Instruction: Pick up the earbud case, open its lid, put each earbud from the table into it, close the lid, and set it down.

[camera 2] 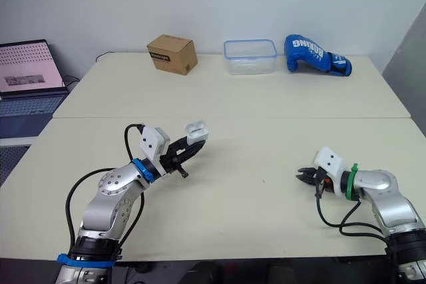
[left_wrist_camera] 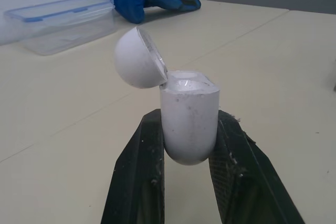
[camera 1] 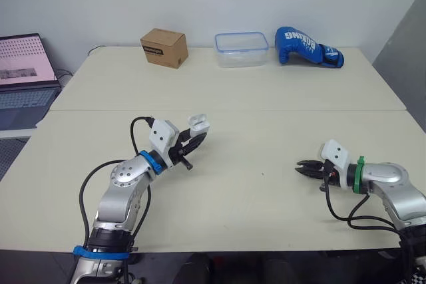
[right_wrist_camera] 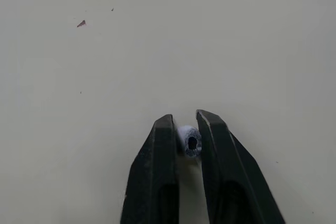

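Observation:
The white earbud case (left_wrist_camera: pixel 189 116) stands upright between the black fingers of my left gripper (camera 1: pixel 194 136), which is shut on its body. Its rounded lid (left_wrist_camera: pixel 137 59) is hinged open and one earbud top shows inside the case. The case (camera 1: pixel 199 123) is held a little above the table, left of centre. Over at the right, my right gripper (camera 1: pixel 303 168) sits low over the table and is shut on a small white earbud (right_wrist_camera: pixel 189 141) pinched between its fingertips.
Along the table's far edge stand a brown cardboard box (camera 1: pixel 164 47), a clear plastic container with a blue rim (camera 1: pixel 241 49) and a blue boxing glove (camera 1: pixel 307 46). A laptop (camera 1: pixel 25 71) sits on a side surface at the far left. A seam (camera 1: pixel 266 110) crosses the table.

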Controlling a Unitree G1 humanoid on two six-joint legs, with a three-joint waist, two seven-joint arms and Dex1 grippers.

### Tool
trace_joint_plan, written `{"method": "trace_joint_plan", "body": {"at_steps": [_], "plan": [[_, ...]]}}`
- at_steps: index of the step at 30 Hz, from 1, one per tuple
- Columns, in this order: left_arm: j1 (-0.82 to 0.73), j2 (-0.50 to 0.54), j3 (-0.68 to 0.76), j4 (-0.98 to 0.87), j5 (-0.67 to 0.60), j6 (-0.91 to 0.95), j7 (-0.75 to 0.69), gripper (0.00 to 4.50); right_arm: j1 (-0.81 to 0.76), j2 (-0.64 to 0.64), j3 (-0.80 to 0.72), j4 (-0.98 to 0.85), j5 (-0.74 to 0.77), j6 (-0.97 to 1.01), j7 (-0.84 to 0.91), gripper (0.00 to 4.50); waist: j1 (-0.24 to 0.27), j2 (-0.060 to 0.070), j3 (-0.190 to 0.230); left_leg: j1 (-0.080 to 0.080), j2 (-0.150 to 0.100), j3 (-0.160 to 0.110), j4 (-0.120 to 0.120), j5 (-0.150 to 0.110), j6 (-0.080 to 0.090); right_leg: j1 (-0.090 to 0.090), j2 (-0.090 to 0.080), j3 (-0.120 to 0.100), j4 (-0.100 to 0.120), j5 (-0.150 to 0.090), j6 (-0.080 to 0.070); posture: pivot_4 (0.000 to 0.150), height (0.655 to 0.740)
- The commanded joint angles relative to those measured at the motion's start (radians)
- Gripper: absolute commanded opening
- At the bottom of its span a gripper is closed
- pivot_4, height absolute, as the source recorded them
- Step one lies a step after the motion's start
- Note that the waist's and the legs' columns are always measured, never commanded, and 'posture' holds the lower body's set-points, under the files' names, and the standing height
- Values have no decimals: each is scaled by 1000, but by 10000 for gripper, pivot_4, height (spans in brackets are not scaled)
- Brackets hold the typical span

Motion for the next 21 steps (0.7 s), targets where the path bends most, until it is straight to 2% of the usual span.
{"method": "trace_joint_plan", "body": {"at_steps": [1, 3, 7, 11, 16, 21], "plan": [[0, 2, 5, -48, -13, -8, 2, 7410, 17, -40, -43, -4, 8, 13, 30, 1933, 1, 0, 0, 0, 0, 0, 0, 0, 0, 0, 0, 0, 0, 0, 0, 1500, 7400], [-1, -2, 4, -51, -12, -7, 6, 7410, 26, -51, -67, -28, 32, 47, 32, 1934, 0, 0, 0, 0, 0, 0, 0, 0, 0, 0, 0, 0, 0, 0, 0, 1500, 7400], [-6, -11, -1, -57, -14, 0, 12, 7410, 88, -139, -139, -188, 100, 288, 25, 1933, 1, 1, 1, -1, 0, 0, 0, 0, 0, 0, 0, 0, 0, 0, 0, 1500, 7400], [4, -17, 1, -62, -13, -2, 19, 7410, 294, -259, -246, -360, 131, 416, 56, 1933, 9, 1, 0, -1, 0, 0, 0, 0, 1, -1, 0, -1, -1, 0, 0, 1500, 7400], [-5, -39, -10, -55, -6, -4, 34, 7410, 462, -227, -335, -427, 108, 482, -49, 1933, 15, 2, 0, 0, 0, 1, 0, -2, 3, 0, 0, 0, 0, 0, 0, 1500, 7400], [-28, -42, -26, -35, 6, -22, 20, 7410, 488, -216, -332, -425, 80, 463, -82, 19202, 16, 1, 0, 1, 0, 1, 0, -2, 4, 2, 0, 1, 0, 0, 0, 1500, 7400]]}}
